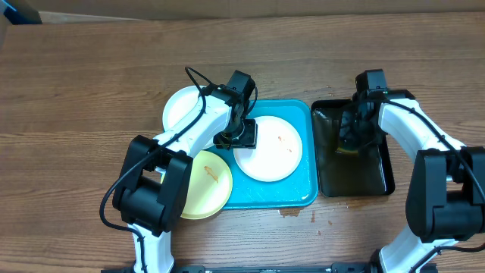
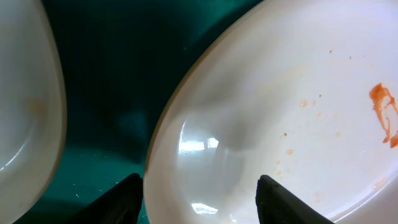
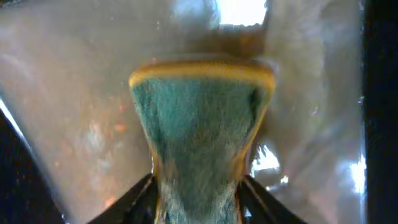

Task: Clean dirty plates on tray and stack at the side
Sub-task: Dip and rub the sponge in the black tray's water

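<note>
Tray (image 1: pixel 299 193) sits mid-table and looks slightly longer across than front-to-back, but plates and the arm cover its left side, so I can't be sure of the long axis. Plates are round, so no axis to give. White plate (image 1: pixel 269 155) lies flat inside the tray, with an orange smear (image 2: pixel 384 118) on the half away from the left gripper (image 1: pixel 236 138). That gripper is at the plate's left rim with fingers wide, rim between them, not clamped. Second white plate (image 1: pixel 180 110) is over the tray's far-left corner; the arm hides any contact. Yellow plate (image 1: pixel 203 189) is at the near-left, its edge overlapping the tray rim. Right gripper (image 3: pixel 198 191) is in the black tray (image 1: pixel 367 178), pinching a sponge (image 3: pixel 199 124): green face up, yellow edge, long axis pointing away from the fingers.
</note>
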Tool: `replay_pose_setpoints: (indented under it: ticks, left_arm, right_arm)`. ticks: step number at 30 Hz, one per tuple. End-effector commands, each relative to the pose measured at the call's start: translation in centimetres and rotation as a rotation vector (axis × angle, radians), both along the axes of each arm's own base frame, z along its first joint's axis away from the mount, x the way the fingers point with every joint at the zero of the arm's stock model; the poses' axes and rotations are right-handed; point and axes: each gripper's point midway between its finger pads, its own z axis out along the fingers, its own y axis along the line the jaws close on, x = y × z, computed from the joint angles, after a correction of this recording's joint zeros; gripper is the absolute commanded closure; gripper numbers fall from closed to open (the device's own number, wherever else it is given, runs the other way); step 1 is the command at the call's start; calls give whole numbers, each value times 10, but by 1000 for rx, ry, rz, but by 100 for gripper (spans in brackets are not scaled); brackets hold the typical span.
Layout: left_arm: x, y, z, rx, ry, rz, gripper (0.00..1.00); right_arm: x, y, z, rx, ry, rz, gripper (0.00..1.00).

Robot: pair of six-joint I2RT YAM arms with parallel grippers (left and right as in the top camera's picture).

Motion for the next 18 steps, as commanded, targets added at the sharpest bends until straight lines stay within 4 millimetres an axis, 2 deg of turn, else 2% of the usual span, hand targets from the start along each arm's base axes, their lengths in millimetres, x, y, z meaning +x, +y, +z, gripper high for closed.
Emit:
replay_pose_setpoints:
  ticks: [1,2,3,5,6,8,13,15,18]
  left_arm:
    - [1,-3,7,-14,-9,12,39]
    - [1,-3,7,-14,-9,12,39]
    - [1,-3,7,-14,-9,12,39]
    - [1,-3,7,-14,-9,12,39]
    - [1,-3,7,-14,-9,12,38]
    - [1,-3,7,-14,-9,12,37]
    - [1,-3,7,-14,-9,12,36]
    - [1,-3,7,-14,-9,12,36]
    - [1,-3,7,-15,-11,12,36]
  right_arm:
    - [-6,7,0,44,27,3,71]
    - [-9,7,0,43,42,3,76]
    - [-12,7,0,42,54,3,76]
    - [-18,6,0,41,76,2,45]
    - [-20,6,0,40,86,2,35]
    - [-22,6,0,40,94,1,32]
    - [-30,6,0,40,126,-11,32]
    - [-33,6,-1,39,136,-11,40]
    - [-37,5,-4,38,149,-11,58]
